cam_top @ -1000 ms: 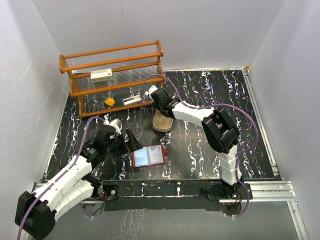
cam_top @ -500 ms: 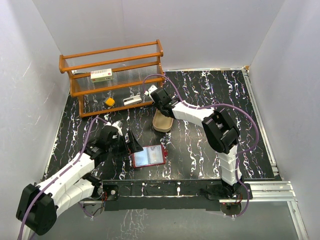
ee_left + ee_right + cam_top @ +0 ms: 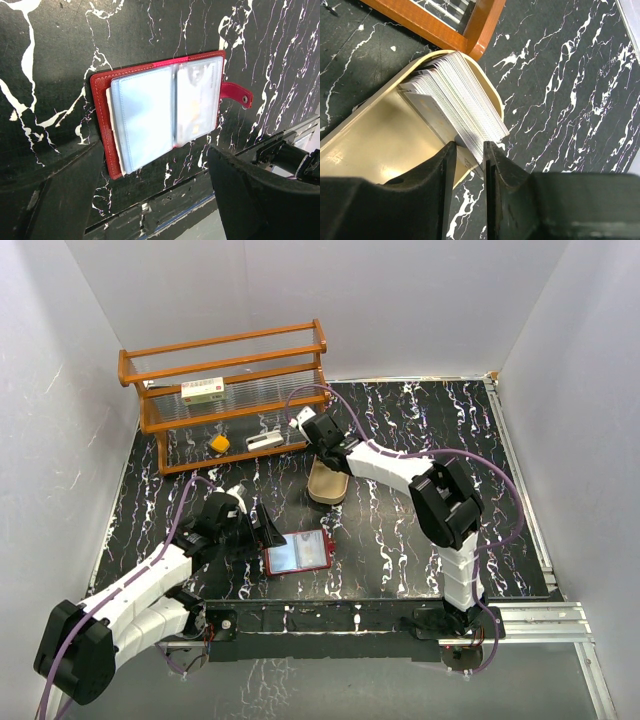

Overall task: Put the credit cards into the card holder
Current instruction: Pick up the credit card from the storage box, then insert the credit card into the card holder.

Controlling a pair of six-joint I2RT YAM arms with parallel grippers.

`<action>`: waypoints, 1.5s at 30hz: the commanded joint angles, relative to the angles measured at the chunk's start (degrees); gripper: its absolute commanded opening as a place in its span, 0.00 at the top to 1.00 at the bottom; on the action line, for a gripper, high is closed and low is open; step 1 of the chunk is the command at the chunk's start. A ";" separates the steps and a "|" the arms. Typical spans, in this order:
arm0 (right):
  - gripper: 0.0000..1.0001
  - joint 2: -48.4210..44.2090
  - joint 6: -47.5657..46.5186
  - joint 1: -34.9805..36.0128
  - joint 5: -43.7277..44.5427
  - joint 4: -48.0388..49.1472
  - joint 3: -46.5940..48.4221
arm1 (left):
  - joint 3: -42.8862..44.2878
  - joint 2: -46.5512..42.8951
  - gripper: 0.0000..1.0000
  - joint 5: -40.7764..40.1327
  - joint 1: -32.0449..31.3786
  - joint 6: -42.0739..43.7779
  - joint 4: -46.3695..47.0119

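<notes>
The card holder (image 3: 298, 553) lies open and flat on the black marbled table near the front edge, dark red with pale bluish pockets (image 3: 160, 110) and its snap tab to the right. My left gripper (image 3: 258, 530) is open and empty, its jaws wide apart just left of the holder (image 3: 156, 160). The credit cards (image 3: 465, 100) are a fanned pale stack leaning in the tan oval tray (image 3: 370, 150). My right gripper (image 3: 469, 147) is over the tray (image 3: 325, 490), jaws nearly together, closing at the lower end of the stack.
An orange wooden rack (image 3: 230, 390) stands at the back left, its corner post beside the tray (image 3: 480, 30). It holds a white red-labelled box (image 3: 203, 391). A yellow object (image 3: 218, 444) and a white item (image 3: 265, 441) lie under it.
My left gripper has moved down a little, still just left of the open card holder. My right gripper has stayed at the tray, shifting only slightly.
</notes>
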 commanded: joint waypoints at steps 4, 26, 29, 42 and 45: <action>0.85 -6.22 1.24 -0.19 -1.52 -0.25 2.89 | -0.24 1.10 0.22 0.44 -0.21 -0.44 -0.80; 1.00 -30.55 29.54 0.18 -28.00 -2.82 -12.10 | 0.56 1.26 0.90 0.96 -0.22 -0.72 -1.24; 1.00 -33.77 37.00 0.25 -34.00 -0.24 -16.09 | -0.14 2.22 0.95 0.79 -0.18 -0.84 -0.33; 1.00 -32.91 54.68 3.36 -48.64 8.14 -29.53 | -1.84 6.48 1.00 -0.65 -0.19 -0.41 1.12; 1.00 -32.64 57.54 5.14 -49.23 11.57 -32.87 | -1.26 7.21 1.00 -2.00 -0.20 -0.65 -0.35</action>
